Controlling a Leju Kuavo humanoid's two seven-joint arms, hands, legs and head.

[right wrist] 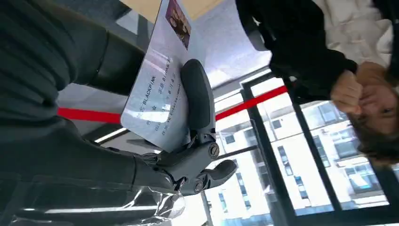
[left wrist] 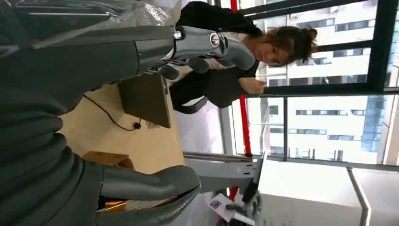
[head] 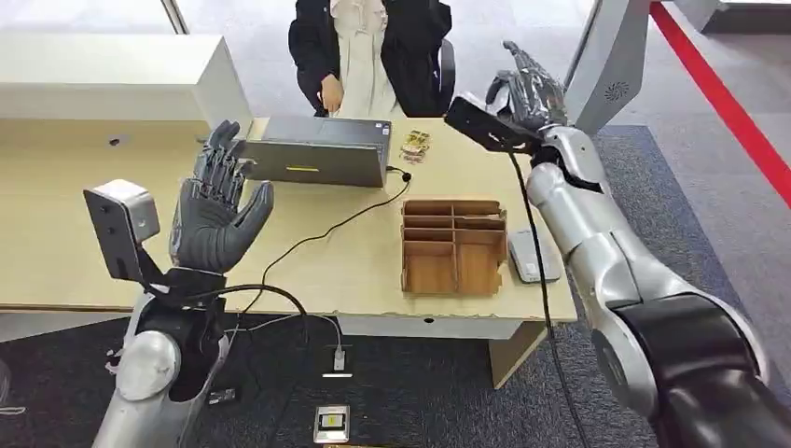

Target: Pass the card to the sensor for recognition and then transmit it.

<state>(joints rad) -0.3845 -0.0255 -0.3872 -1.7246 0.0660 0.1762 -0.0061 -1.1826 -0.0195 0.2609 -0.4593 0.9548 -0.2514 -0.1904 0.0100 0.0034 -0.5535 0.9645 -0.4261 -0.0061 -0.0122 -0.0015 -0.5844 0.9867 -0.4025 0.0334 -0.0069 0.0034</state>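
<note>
While my right hand (head: 527, 93) was raised high beyond the far right corner of the pale wooden desk (head: 75, 233), it gripped a white plastic card printed with small text and a photo (right wrist: 157, 94). A finger (right wrist: 197, 96) pressed across the card's printed face and my thumb backed it from behind, so the card stood clear of my palm. I judged I held it up this way to offer it toward the seated person in a dark jacket (head: 373, 47) at the desk's far edge. My left hand (head: 216, 210) was lifted over the desk's near left part, palm forward, fingers spread and holding nothing, likely to stay out of the way. A brown cardboard divided tray (head: 454, 245) sat near the right edge, with a flat grey sensor pad (head: 532, 257) just beside it at that edge. A silver laptop (head: 317, 154) stood near the far edge, a black cable (head: 326, 233) trailing from it.
</note>
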